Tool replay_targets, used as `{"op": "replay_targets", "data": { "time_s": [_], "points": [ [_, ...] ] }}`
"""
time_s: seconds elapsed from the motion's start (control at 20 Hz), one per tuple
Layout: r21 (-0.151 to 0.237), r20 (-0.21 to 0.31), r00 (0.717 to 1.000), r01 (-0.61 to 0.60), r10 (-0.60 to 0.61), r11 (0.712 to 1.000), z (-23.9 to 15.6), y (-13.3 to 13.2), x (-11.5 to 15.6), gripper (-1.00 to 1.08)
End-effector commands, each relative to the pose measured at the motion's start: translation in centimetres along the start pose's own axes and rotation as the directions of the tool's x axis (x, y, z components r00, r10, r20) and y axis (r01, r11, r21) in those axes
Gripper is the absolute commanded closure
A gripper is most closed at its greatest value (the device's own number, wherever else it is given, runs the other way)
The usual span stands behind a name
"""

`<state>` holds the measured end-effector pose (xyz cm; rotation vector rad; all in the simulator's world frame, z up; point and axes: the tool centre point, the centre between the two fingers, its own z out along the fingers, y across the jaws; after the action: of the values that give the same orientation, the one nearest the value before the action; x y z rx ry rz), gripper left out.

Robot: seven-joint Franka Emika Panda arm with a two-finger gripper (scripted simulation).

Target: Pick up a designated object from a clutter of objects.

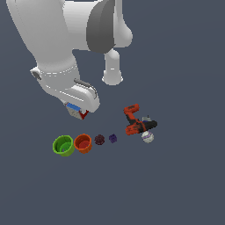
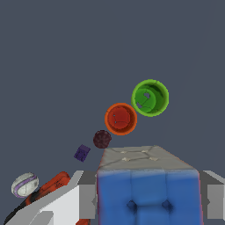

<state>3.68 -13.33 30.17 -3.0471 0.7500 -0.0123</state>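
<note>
The puzzle cube (image 2: 147, 193), with blue, white and red gridded faces, sits between my gripper's (image 2: 147, 200) fingers (image 2: 85, 200), which are shut on it. In the exterior view the cube (image 1: 78, 112) hangs under the hand, above the floor, with the gripper (image 1: 79, 113) mostly hidden by the wrist. Below lie the green cup (image 1: 63, 145), the orange cup (image 1: 83, 143), two tiny dark purple pieces (image 1: 99, 139) (image 1: 113, 138), the red-black drill (image 1: 136, 122) and the white ball (image 1: 147, 137).
The items lie in a rough row on the dark grey floor (image 1: 176, 189). In the wrist view the green cup (image 2: 150, 97), orange cup (image 2: 121, 118), purple pieces (image 2: 102, 139), ball (image 2: 24, 184) and drill (image 2: 48, 186) show beneath the cube.
</note>
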Motion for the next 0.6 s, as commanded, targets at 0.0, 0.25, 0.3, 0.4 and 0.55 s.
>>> {"op": "replay_targets", "data": {
  "time_s": [0.0,0.25,0.3,0.4,0.55],
  "points": [
    [-0.001,0.001,1.0,0.001,-0.001,1.0,-1.8,0.7,1.1,1.08],
    [-0.003,0.004,1.0,0.002,-0.002,1.0,-4.3,1.7,2.9,1.08],
    [-0.003,0.004,1.0,0.002,-0.002,1.0,-4.7,1.9,3.1,1.08],
    [-0.004,0.005,1.0,0.002,-0.002,1.0,-5.3,2.1,3.6,1.08],
    [-0.005,0.006,1.0,0.002,-0.002,1.0,-6.0,2.4,4.2,1.08]
  ]
}}
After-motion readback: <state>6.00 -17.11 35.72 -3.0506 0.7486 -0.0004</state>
